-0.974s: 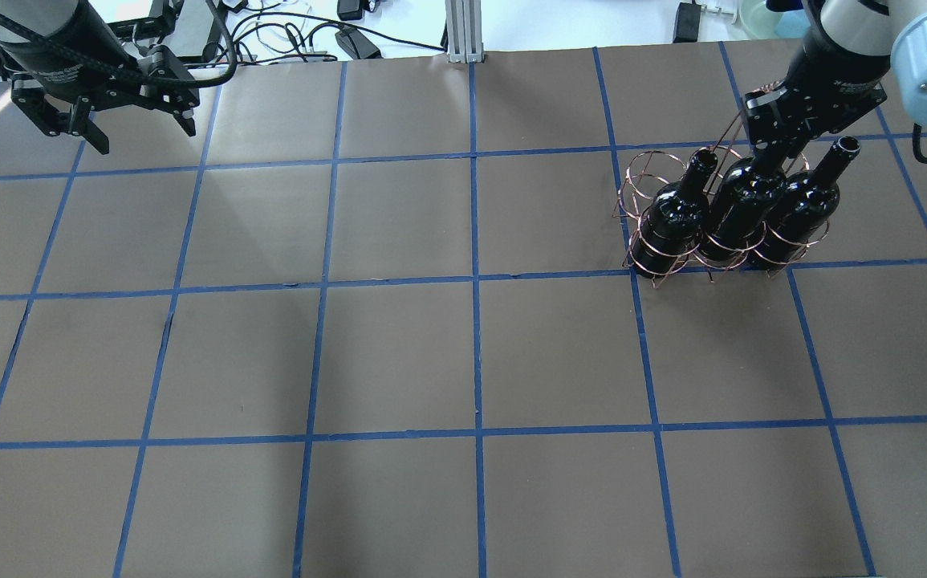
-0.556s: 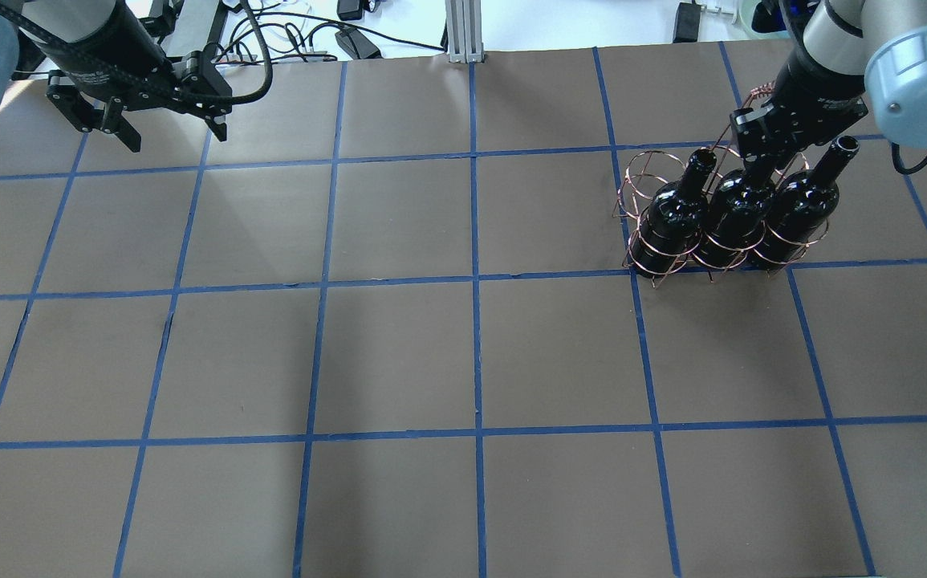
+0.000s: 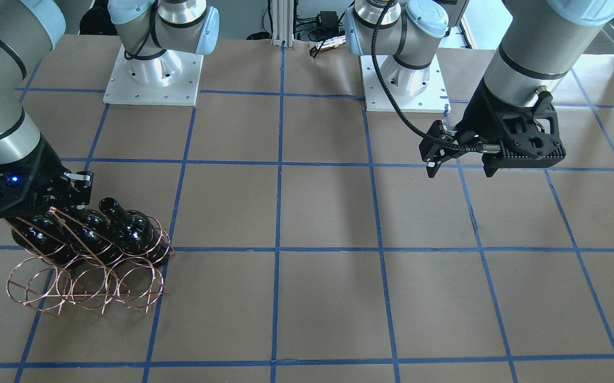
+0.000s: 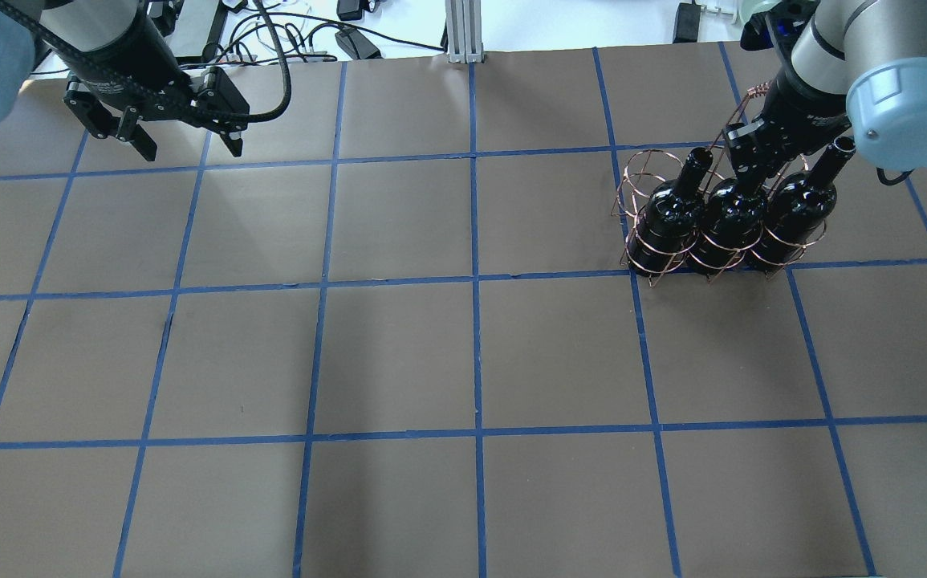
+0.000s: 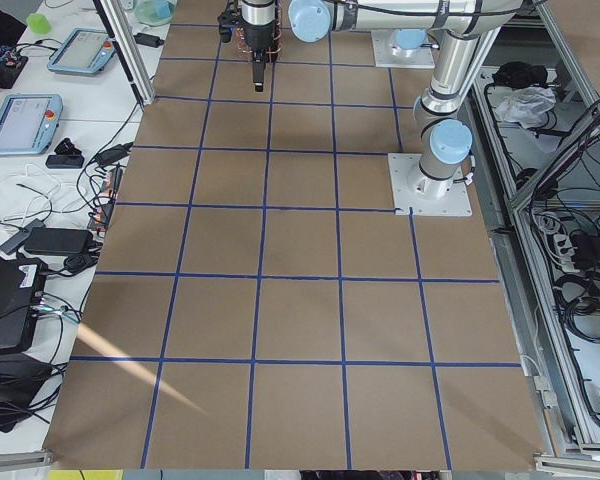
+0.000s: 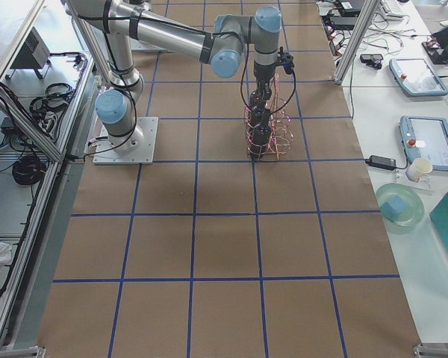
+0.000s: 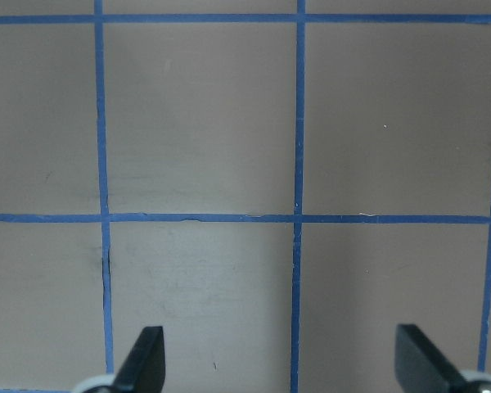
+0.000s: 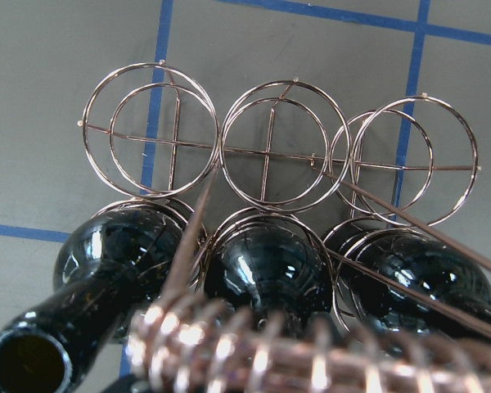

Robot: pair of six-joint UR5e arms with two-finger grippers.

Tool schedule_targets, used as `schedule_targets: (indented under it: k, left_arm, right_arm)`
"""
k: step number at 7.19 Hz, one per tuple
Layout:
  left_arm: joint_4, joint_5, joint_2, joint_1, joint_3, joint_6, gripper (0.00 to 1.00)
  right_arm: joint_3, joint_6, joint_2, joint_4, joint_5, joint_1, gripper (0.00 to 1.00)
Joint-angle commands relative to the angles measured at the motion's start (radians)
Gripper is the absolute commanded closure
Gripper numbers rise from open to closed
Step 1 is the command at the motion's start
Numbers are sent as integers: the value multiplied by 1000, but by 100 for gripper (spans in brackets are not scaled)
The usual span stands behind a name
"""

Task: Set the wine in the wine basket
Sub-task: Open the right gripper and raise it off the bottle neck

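My overhead camera looks forward and down over the table (image 4: 463, 361), the front one faces it from across, and two distant end cameras look along it. My right wrist camera sits close above the wire basket (image 8: 221, 147), which the overhead and front views also show.

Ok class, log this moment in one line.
right pincer: at neck of middle wine, grip unclear | wine basket: three bottles seated | left pincer: open

Three dark bottles (image 3: 128, 232) stand in the wine basket (image 3: 87, 285).
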State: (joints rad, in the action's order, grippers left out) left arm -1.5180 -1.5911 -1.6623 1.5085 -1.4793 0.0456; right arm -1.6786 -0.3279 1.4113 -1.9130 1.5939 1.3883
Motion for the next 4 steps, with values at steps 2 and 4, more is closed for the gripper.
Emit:
schedule_targets:
  k: [2, 4]
  left_arm:
    - [-8, -4, -2, 1, -1, 4, 0]
    - [-8, -9, -2, 1, -1, 4, 0]
  right_arm:
    - [37, 15, 49, 43, 15, 6, 0]
    - [139, 54, 101, 242, 5, 32, 0]
